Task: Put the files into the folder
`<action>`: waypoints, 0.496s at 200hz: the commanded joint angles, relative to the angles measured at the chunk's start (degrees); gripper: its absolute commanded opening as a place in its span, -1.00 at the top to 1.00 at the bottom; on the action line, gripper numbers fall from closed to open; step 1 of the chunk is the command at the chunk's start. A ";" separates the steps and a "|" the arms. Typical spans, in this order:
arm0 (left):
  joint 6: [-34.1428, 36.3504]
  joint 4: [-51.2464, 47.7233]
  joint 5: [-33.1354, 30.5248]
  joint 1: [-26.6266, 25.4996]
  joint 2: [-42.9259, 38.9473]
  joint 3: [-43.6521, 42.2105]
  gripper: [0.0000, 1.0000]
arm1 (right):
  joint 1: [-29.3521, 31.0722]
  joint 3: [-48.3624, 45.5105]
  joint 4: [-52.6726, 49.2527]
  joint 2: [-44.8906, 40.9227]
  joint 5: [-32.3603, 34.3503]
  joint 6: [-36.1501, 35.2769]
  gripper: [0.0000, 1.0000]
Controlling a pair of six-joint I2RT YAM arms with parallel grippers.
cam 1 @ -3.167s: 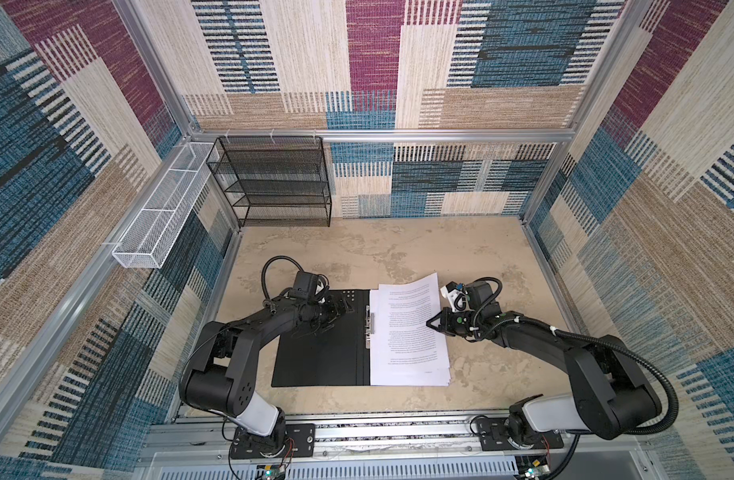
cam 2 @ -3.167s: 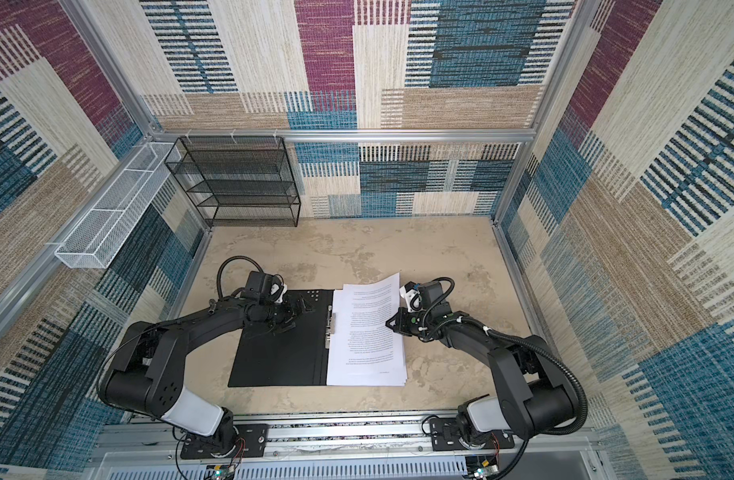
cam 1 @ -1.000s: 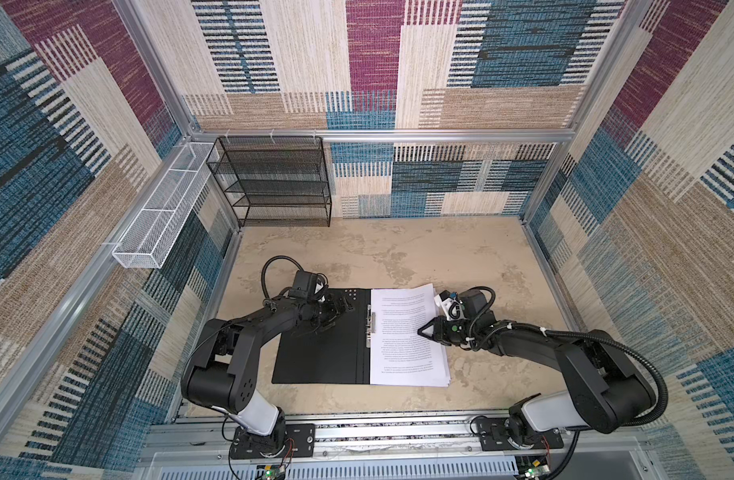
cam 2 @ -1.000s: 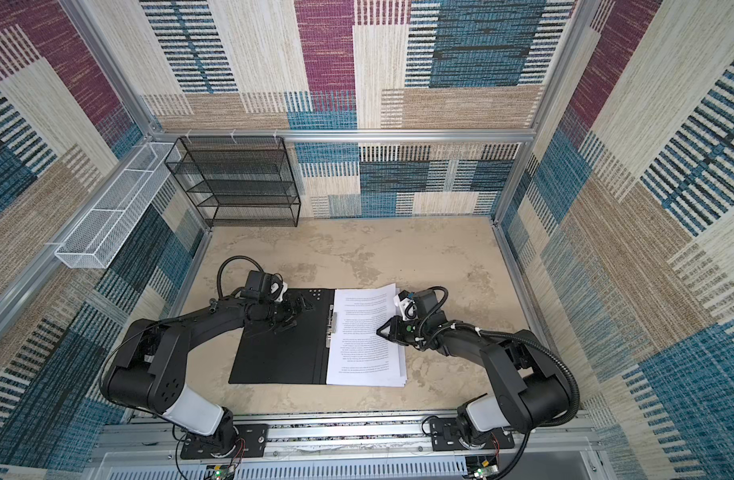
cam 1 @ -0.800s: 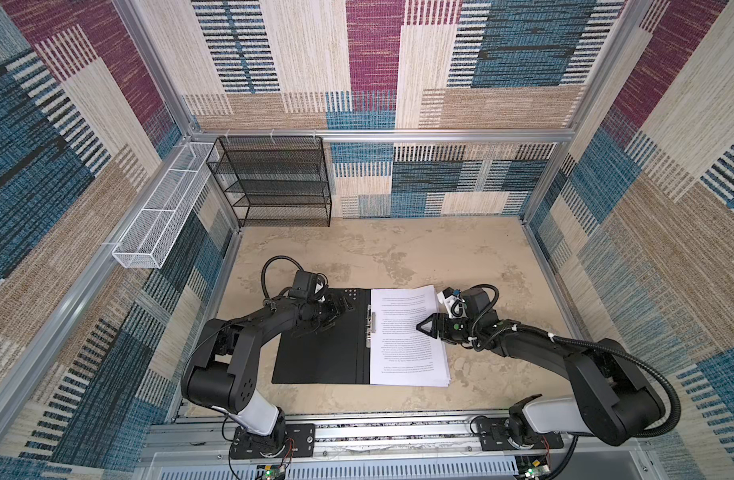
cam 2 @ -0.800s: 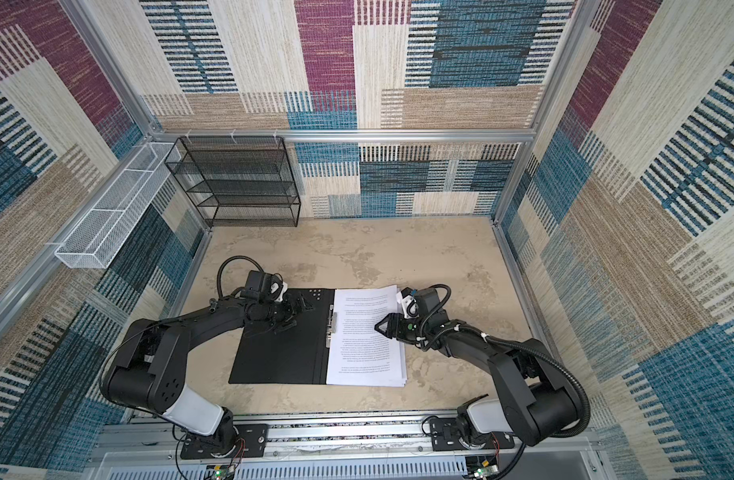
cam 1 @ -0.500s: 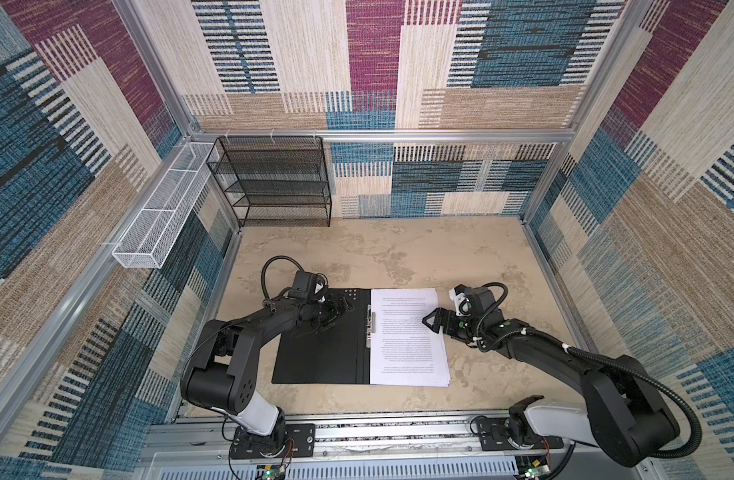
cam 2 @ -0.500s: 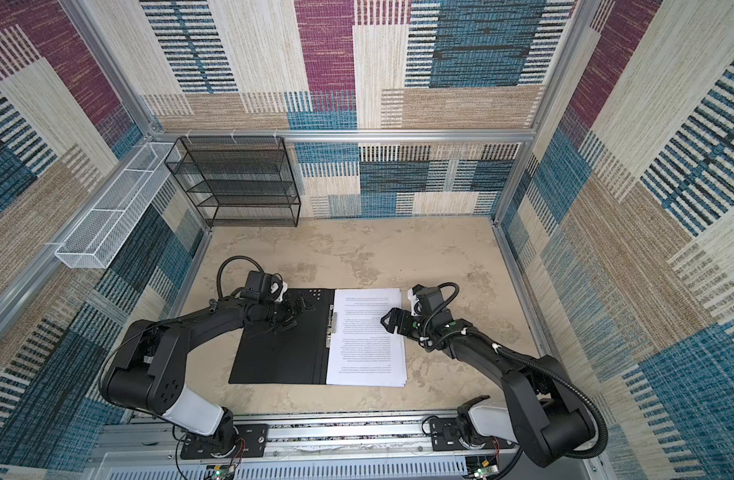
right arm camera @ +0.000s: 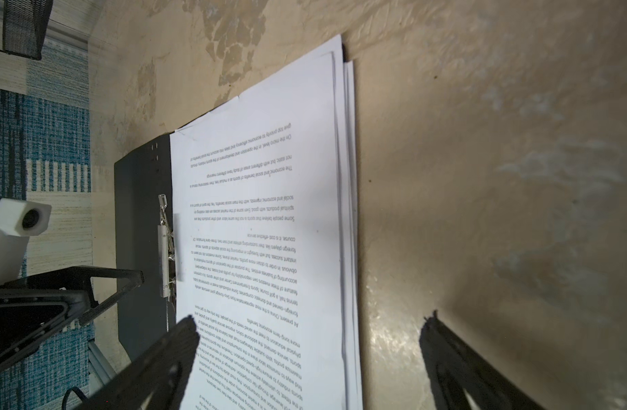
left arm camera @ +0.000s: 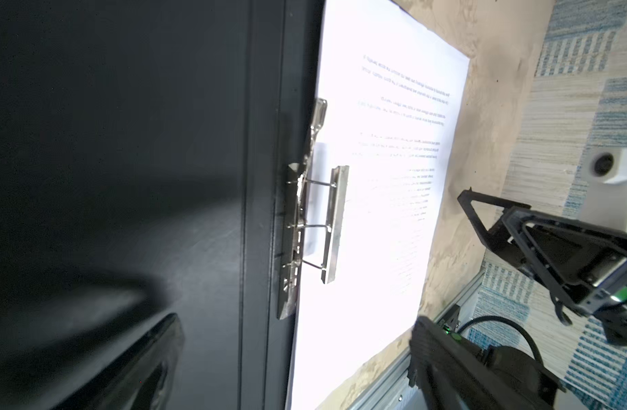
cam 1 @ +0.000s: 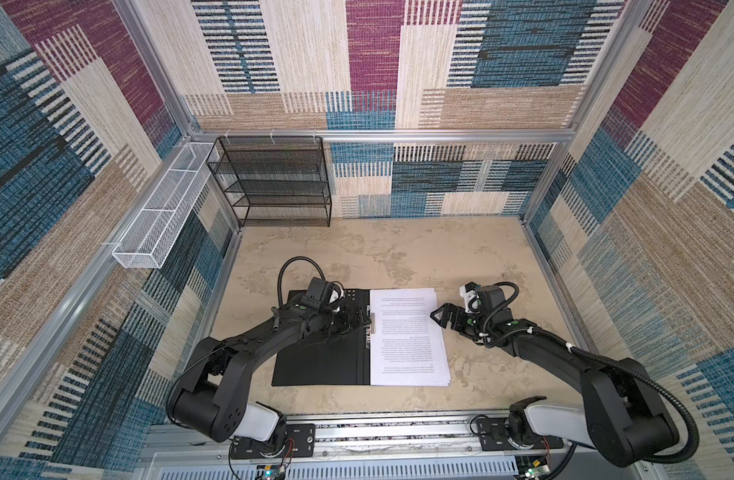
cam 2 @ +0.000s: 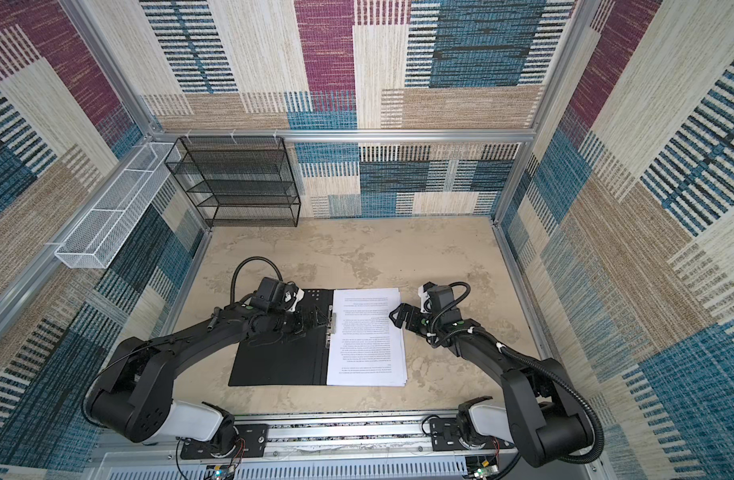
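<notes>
The files [cam 1: 407, 332] are laid on the open folder [cam 1: 315, 361], beside its metal clip [left arm camera: 326, 223]. The left gripper [cam 1: 357, 322] and right gripper [cam 1: 439, 318] are both spread wide, with nothing clasped.

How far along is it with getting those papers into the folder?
Mostly done. The files lie stacked on the right half of the open folder, their edge at the metal clip. Nothing is in hand: the right claw is open at the stack's outer edge, the left claw open over the black left flap. Remaining: probably clamping the sheets, which I cannot confirm, and closing the cover.
</notes>
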 commanded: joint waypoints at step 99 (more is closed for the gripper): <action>-4.86 11.49 3.70 -8.00 10.23 2.90 -0.98 | -2.97 1.03 6.22 5.92 -4.58 -1.77 -0.99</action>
